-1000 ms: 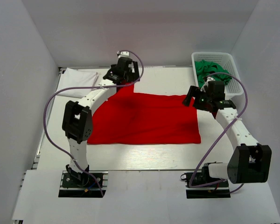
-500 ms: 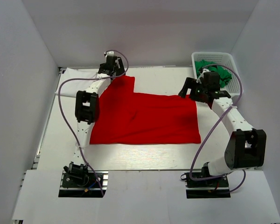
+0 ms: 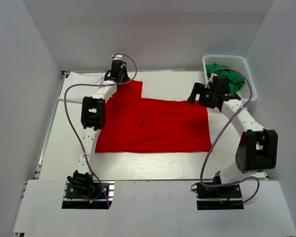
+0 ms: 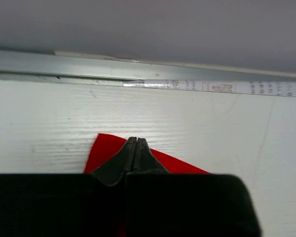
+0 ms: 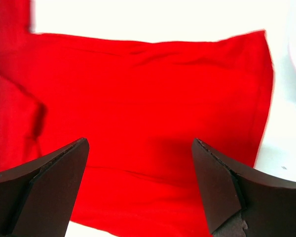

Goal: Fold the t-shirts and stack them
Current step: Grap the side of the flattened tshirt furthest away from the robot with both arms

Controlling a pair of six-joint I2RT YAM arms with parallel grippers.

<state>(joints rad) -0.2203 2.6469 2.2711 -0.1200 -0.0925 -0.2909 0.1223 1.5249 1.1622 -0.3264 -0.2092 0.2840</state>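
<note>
A bright red t-shirt (image 3: 155,126) lies spread flat on the white table, one sleeve reaching toward the far left. My left gripper (image 3: 119,81) is at that sleeve's far corner. In the left wrist view its jaws (image 4: 136,139) are shut, with the red cloth's edge (image 4: 101,148) pinched at the tips. My right gripper (image 3: 195,94) hovers open over the shirt's far right corner. The right wrist view shows its fingers (image 5: 139,143) spread wide above red cloth (image 5: 148,94), holding nothing. A folded white t-shirt (image 3: 84,80) lies at the far left. Green t-shirts (image 3: 226,74) fill the basket.
A white lattice basket (image 3: 250,84) stands at the far right corner against the wall. A metal rail (image 4: 64,71) runs along the table's far edge just beyond the left gripper. Grey walls close in the table on three sides.
The left gripper's jaws have closed at the sleeve corner. The right gripper has edged a little left toward the shirt's far right corner, still open.
</note>
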